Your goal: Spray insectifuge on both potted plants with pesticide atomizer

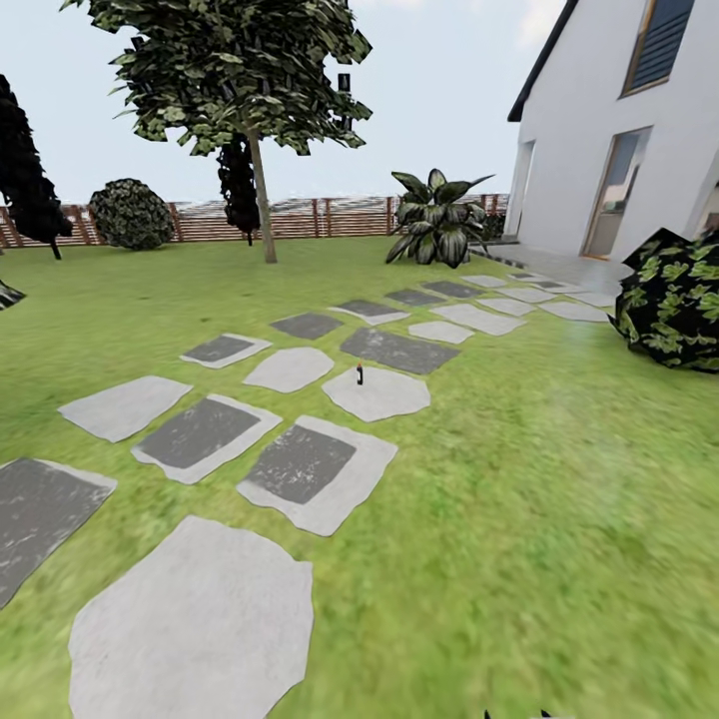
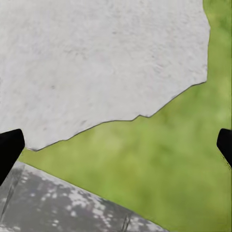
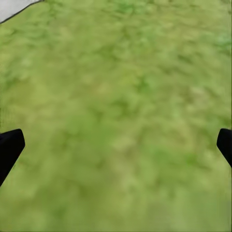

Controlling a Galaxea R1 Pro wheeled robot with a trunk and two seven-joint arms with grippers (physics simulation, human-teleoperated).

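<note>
Head view gives us a green lawn (image 1: pixel 559 479) crossed by a path of flat stepping stones (image 1: pixel 300 469), some pale, some dark grey, running up toward the white house (image 1: pixel 619 130). On one pale stone (image 1: pixel 377 394) midway along that path stands a small dark upright object (image 1: pixel 359 375); it is too small for us to say whether it is the pesticide atomizer. Beyond the far end of the path we see a broad-leaved plant (image 1: pixel 435 220), and behind it the wooden slat fence (image 1: pixel 300 218). A tree (image 1: pixel 262 90) rises left of that plant, and a dark speckled bush (image 1: pixel 671 300) sits just below the house.

In the left wrist view our left gripper (image 2: pixel 116 145) hangs spread wide and empty, its dark fingertips (image 2: pixel 9 147) at the frame's edges, above a pale stone (image 2: pixel 96 58), a strip of grass and a darker stone (image 2: pixel 48 208).

In the right wrist view our right gripper (image 3: pixel 116 145) is likewise spread apart with nothing between its tips, over bare grass (image 3: pixel 121 121).
</note>
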